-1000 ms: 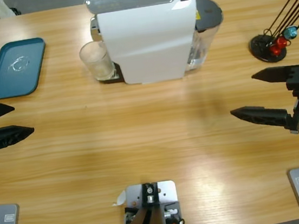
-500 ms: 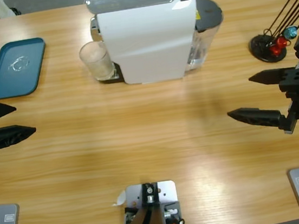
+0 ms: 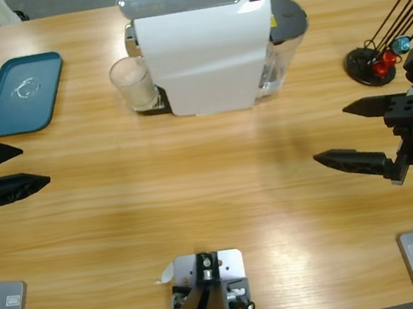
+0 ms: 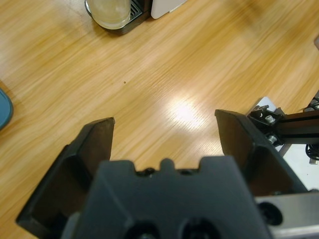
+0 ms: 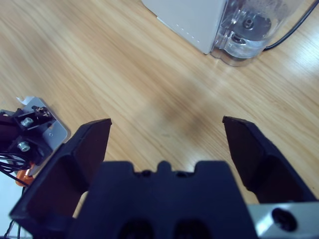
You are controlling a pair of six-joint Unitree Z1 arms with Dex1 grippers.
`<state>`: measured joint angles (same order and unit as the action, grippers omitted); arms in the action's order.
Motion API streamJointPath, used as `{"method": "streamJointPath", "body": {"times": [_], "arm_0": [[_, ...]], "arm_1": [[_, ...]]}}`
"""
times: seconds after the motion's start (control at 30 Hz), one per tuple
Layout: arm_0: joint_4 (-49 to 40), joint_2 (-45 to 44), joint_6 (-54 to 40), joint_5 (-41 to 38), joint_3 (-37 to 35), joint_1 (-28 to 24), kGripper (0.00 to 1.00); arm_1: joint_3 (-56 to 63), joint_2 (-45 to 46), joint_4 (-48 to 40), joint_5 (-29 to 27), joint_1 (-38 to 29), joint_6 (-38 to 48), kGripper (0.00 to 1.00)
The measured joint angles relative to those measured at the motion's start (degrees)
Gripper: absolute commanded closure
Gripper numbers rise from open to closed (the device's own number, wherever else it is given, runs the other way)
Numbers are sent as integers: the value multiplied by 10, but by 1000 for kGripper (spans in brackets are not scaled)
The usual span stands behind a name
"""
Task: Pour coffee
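High view showed the left gripper [image 3: 19, 167] still at the left edge, jaws apart and empty, with the glass [image 3: 133, 83] still empty under the white machine [image 3: 205, 49]. The right gripper [image 3: 343, 134], jaws also apart, had crept slightly left over the tabletop [image 3: 196, 193], suggesting the reach was only beginning.

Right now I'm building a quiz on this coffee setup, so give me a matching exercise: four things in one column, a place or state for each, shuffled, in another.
Things:
1. glass
2. blue tray
3. capsule stand
4. left hand

Places or states:
A. open, holding nothing
B. far end of the table, beyond the right hand
C. on the white coffee machine's drip tray
D. bare, beyond the left hand

Pairs: 1-C, 2-D, 3-B, 4-A
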<state>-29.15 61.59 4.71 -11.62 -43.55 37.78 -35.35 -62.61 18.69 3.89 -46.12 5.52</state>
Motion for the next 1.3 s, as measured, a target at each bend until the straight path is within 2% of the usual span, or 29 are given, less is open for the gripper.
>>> {"method": "streamJointPath", "body": {"times": [0.87,1.3], "arm_0": [[5,9,0,0,0,0,119],[40,40,8,3,19,6,119]], "arm_1": [[-1,-7,0,0,0,0,0],[-2,-9,0,0,0,0,0]]}}
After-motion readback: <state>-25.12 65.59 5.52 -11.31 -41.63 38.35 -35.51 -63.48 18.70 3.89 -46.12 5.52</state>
